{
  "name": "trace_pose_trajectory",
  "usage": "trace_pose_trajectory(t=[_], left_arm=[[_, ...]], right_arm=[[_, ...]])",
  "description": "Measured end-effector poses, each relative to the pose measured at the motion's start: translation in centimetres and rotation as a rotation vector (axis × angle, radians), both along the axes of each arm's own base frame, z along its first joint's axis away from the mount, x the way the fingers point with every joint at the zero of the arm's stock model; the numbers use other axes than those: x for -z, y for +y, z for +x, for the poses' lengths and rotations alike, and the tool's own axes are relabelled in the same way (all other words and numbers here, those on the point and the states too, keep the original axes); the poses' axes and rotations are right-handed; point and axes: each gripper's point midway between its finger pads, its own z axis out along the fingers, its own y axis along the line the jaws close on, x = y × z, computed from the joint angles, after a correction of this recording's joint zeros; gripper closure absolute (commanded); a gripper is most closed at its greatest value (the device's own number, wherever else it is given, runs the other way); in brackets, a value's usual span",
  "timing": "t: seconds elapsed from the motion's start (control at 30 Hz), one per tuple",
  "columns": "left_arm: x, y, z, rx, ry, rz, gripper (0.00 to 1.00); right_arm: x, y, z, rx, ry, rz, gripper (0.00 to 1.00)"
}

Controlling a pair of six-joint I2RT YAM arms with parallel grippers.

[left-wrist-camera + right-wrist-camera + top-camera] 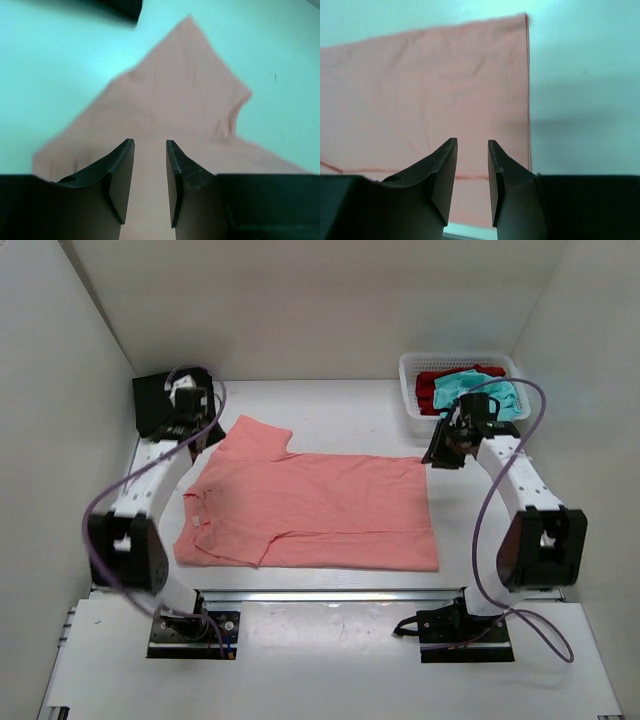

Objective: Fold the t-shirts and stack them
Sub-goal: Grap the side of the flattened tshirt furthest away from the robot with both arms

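A salmon-pink t-shirt [320, 510] lies spread flat on the table, its near side folded over. My left gripper [207, 436] is open just above its far left sleeve [175, 90], with only cloth showing between the jaws [150, 146]. My right gripper [436, 453] is open above the shirt's far right hem corner [420, 75], with the jaws [472, 146] apart. A red t-shirt [437, 381] and a teal t-shirt [468, 391] lie in the basket. A black t-shirt [153, 400] lies at the far left. No green edge shows.
The white mesh basket [411, 390] stands at the far right corner, just behind my right gripper. White walls close in the table on three sides. The black cloth shows at the top of the left wrist view [122, 6].
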Motion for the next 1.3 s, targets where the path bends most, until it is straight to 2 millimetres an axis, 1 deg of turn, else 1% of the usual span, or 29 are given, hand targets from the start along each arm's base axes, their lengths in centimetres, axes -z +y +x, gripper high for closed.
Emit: trace_pose_trajectory(t=[0.03, 0.07, 0.13, 0.2, 0.27, 0.37, 0.4, 0.47, 0.53, 0.57, 0.67, 0.73, 0.77, 0.8, 0.87, 0.97, 1.07, 1.13, 1.2, 1.27, 1.3], left_arm=[[0.3, 0.0, 2.5, 0.018, -0.016, 0.031, 0.55], [0.8, 0.0, 4.9, 0.032, -0.021, 0.054, 0.52], [2.0, 0.1, 9.4, 0.064, -0.035, 0.088, 0.51], [3.5, 0.5, 13.0, 0.088, -0.038, 0.112, 0.51], [5.0, 1.3, 15.5, 0.094, -0.033, 0.136, 0.50], [7.1, 2.1, 17.8, 0.102, -0.017, 0.152, 0.49], [7.8, 2.4, 18.2, 0.102, -0.007, 0.153, 0.49], [9.2, 2.5, 18.0, 0.112, 0.022, 0.147, 0.47], [9.9, 2.0, 17.7, 0.132, 0.037, 0.132, 0.45], [10.2, 1.7, 17.5, 0.144, 0.043, 0.125, 0.46], [11.1, 0.5, 17.0, 0.172, 0.058, 0.100, 0.41], [11.7, -0.2, 16.6, 0.185, 0.075, 0.089, 0.41], [11.9, -0.4, 16.4, 0.187, 0.083, 0.086, 0.39], [12.0, -0.6, 16.2, 0.191, 0.090, 0.085, 0.39], [12.2, -0.9, 16.0, 0.194, 0.100, 0.076, 0.38], [12.9, -0.9, 15.8, 0.185, 0.129, 0.061, 0.39], [14.3, -0.5, 15.6, 0.175, 0.173, 0.052, 0.39], [15.1, -0.2, 15.0, 0.169, 0.208, 0.047, 0.39], [15.5, 0.1, 14.4, 0.163, 0.233, 0.042, 0.39], [15.6, 0.3, 14.3, 0.156, 0.238, 0.032, 0.52], [15.7, 0.3, 14.2, 0.156, 0.241, 0.023, 0.70]], right_arm=[[0.1, 0.1, 1.5, -0.001, -0.009, 0.001, 0.71], [0.5, 0.1, 2.7, -0.001, -0.010, 0.001, 0.72], [1.5, 0.2, 4.3, -0.002, 0.007, 0.002, 0.72], [2.6, 0.3, 5.4, -0.006, 0.032, 0.005, 0.72], [3.3, 0.4, 6.0, -0.007, 0.047, 0.008, 0.74], [3.7, 0.5, 6.6, -0.009, 0.055, 0.012, 0.75], [3.8, 0.5, 6.9, -0.009, 0.055, 0.013, 0.74], [3.9, 0.5, 7.3, -0.008, 0.057, 0.017, 0.75], [4.1, 0.6, 7.7, -0.008, 0.062, 0.022, 0.75], [4.3, 0.6, 7.9, -0.009, 0.065, 0.024, 0.75], [4.7, 0.5, 8.7, -0.008, 0.076, 0.032, 0.75], [5.0, 0.4, 9.3, -0.003, 0.083, 0.039, 0.76], [5.1, 0.4, 9.5, -0.001, 0.087, 0.040, 0.74], [5.2, 0.4, 9.8, -0.001, 0.090, 0.041, 0.75], [5.2, 0.4, 10.4, 0.001, 0.088, 0.043, 0.72], [4.9, 0.4, 11.2, 0.009, 0.075, 0.045, 0.70], [4.7, 0.3, 11.6, 0.026, 0.063, 0.045, 0.69], [4.6, 0.1, 11.8, 0.043, 0.058, 0.040, 0.66], [4.6, -0.1, 12.1, 0.062, 0.048, 0.037, 0.62], [4.7, -0.3, 12.4, 0.080, 0.036, 0.031, 0.60], [5.0, -0.4, 12.5, 0.087, 0.031, 0.026, 0.55]])
